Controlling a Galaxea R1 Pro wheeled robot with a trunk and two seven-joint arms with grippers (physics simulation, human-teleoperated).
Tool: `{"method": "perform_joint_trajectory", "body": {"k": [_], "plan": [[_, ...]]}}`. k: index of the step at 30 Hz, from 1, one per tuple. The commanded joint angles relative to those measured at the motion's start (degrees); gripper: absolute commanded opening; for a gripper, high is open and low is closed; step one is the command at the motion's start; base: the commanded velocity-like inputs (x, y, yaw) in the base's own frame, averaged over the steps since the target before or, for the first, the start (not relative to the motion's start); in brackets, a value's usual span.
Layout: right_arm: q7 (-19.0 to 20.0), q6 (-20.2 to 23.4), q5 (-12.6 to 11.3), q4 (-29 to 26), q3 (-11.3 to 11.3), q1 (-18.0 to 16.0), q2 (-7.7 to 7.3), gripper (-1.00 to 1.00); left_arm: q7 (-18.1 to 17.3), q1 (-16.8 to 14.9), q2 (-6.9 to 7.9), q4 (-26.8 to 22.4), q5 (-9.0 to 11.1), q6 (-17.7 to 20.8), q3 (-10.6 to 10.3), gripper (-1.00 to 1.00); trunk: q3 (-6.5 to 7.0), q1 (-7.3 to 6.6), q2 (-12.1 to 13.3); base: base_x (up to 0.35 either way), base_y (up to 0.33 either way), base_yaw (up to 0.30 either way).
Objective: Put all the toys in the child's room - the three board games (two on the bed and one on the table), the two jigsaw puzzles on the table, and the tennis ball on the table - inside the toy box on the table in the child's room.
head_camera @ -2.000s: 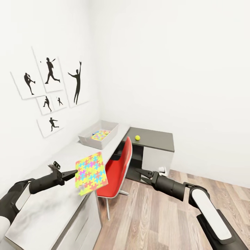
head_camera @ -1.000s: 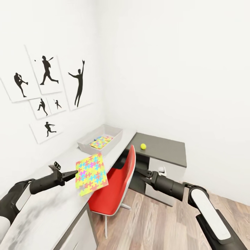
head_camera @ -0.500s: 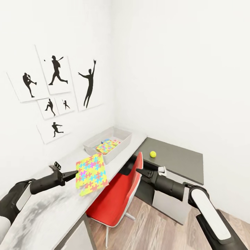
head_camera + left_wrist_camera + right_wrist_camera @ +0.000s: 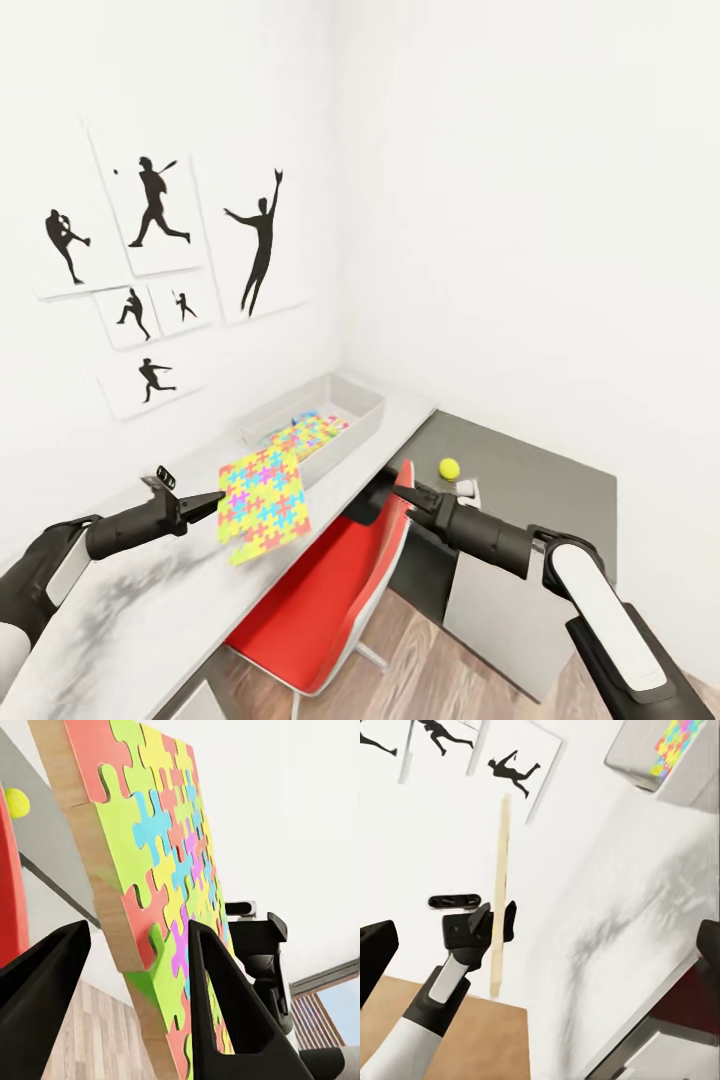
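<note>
Left gripper (image 4: 213, 500) clamped on edge of a jigsaw puzzle (image 4: 263, 503), sheet held upright above the white marbled desk (image 4: 150, 610); in left wrist view fingers (image 4: 225, 997) pinch the puzzle (image 4: 161, 885) at its wooden-backed edge. Right gripper (image 4: 405, 497) spread wide, grasping nothing, hovering over red chair (image 4: 320, 590). Toy box (image 4: 355, 420) farther along the desk near the corner, second jigsaw puzzle (image 4: 310, 433) lying inside. Tennis ball (image 4: 449, 467) on adjoining dark grey table (image 4: 540, 480), just beyond right gripper. Silhouette pictures (image 4: 160, 270) on wall. Right wrist view: puzzle (image 4: 499, 892) edge-on in left gripper (image 4: 499, 926), toy box (image 4: 660, 757) beyond.
</note>
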Motion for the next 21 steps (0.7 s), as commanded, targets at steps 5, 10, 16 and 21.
{"method": "perform_joint_trajectory", "body": {"k": [5,10,16,21], "plan": [[0.26,0.04,0.51,0.00,0.08,-0.05,0.26,1.00,-0.28,-0.02,0.06,-0.02,0.07,0.60,-0.01,-1.00,-0.10,0.05,-0.08,0.247,-0.244,0.001],[-0.68,-0.06,0.84,-0.35,-0.07,-0.31,0.14,1.00,-0.58,-0.02,0.17,-0.02,0.16,0.60,0.25,-1.00,-0.10,0.05,-0.08,0.147,-0.155,0.000],[-9.50,6.41,0.59,0.18,-1.29,-15.88,0.15,1.00,-0.67,0.05,0.22,-0.02,0.21,0.60,0.37,-1.00,-0.10,0.05,-0.08,0.024,-0.030,0.000],[-29.09,8.76,-2.13,7.98,-1.44,-33.04,2.93,1.00,-0.68,0.07,0.19,-0.02,0.22,0.60,0.43,-1.00,-0.10,0.05,-0.08,0.001,-0.002,0.000]]}}
